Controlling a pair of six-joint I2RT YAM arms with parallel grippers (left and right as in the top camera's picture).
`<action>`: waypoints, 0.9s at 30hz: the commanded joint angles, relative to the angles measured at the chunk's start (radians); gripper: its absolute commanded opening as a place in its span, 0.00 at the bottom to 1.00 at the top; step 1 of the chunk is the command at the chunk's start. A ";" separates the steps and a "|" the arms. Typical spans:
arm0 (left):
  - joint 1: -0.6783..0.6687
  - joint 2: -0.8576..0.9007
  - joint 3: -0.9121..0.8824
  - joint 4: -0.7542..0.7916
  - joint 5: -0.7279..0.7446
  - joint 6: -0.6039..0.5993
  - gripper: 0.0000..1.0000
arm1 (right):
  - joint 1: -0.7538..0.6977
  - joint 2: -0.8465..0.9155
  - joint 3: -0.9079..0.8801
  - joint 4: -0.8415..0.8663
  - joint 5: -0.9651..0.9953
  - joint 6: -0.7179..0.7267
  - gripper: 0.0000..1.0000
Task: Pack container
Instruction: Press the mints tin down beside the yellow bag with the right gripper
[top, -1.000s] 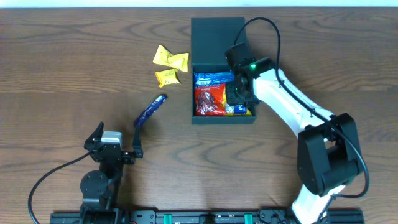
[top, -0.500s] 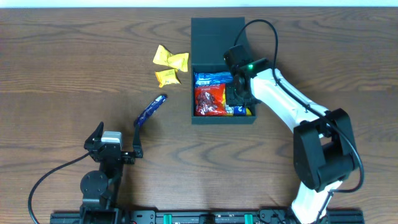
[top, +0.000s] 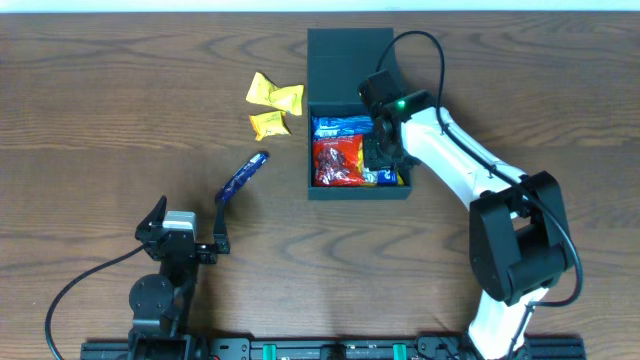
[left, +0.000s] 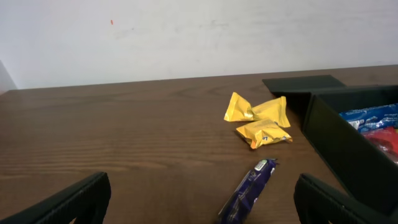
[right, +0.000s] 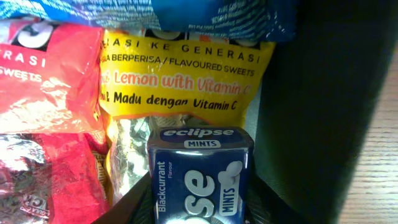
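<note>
The container (top: 358, 192) is a dark square box with its flap lid (top: 348, 62) open at the back. It holds a blue packet (right: 155, 12), a red sweets bag (right: 43, 93) and a yellow lemon sweets bag (right: 180, 81). My right gripper (top: 381, 150) is down inside the container's right side, shut on a blue Eclipse mints tin (right: 200, 171) over the yellow bag, beside the dark container wall (right: 311, 112). My left gripper (top: 190, 226) is open and empty near the front left, also seen in the left wrist view (left: 199, 205).
Two yellow snack packets (top: 273, 105) lie left of the container, also in the left wrist view (left: 258, 118). A blue-purple snack bar (top: 243, 177) lies on the wood table ahead of the left gripper (left: 249, 190). The container's side wall (left: 342, 149) stands at the right.
My right gripper has barely moved inside the container with the tin. The left arm has not moved.
</note>
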 joint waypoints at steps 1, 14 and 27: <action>-0.002 -0.002 -0.011 -0.047 0.001 -0.004 0.95 | -0.005 0.010 0.031 -0.008 0.043 0.013 0.36; -0.002 -0.002 -0.011 -0.046 0.001 -0.004 0.95 | -0.004 0.008 0.041 -0.034 0.063 0.013 0.47; -0.002 -0.002 -0.011 -0.046 0.001 -0.003 0.95 | 0.031 0.008 0.174 -0.150 -0.064 0.050 0.02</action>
